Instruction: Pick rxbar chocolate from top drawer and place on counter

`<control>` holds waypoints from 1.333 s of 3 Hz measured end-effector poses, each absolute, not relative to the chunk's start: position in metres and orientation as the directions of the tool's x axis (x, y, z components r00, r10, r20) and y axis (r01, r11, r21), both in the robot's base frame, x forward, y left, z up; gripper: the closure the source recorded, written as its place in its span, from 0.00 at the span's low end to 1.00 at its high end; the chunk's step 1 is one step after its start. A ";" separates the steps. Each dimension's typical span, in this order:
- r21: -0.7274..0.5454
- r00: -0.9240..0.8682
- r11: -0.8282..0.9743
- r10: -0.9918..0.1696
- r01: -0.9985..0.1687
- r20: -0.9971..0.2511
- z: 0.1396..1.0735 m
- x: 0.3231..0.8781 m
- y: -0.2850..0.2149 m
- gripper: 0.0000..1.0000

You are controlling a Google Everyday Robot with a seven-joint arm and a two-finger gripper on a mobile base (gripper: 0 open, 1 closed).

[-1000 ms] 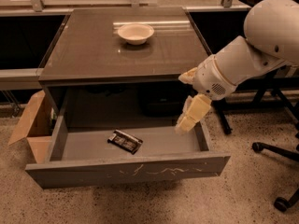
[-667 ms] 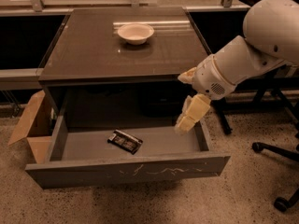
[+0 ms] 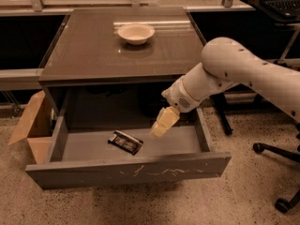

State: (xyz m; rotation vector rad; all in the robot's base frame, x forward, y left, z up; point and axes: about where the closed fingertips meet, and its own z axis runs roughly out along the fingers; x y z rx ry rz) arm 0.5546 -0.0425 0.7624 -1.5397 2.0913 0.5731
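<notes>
The tool (image 3: 160, 125) hangs on the pale arm inside the open top drawer (image 3: 131, 170), tilted down and to the left above the drawer floor, just right of the rxbar chocolate (image 3: 125, 142) and apart from it; it is wide open. The bar lies flat and slightly askew on the drawer floor, left of centre. Above, the tabletop (image 3: 89, 50) carries a cream bowl (image 3: 136, 33) near its back edge, and an open cardboard box (image 3: 32, 125) stands on the floor left of the drawer.
</notes>
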 end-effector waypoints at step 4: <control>-0.017 -0.158 0.229 -0.719 -0.973 -0.677 0.678 0.591 0.062 0.00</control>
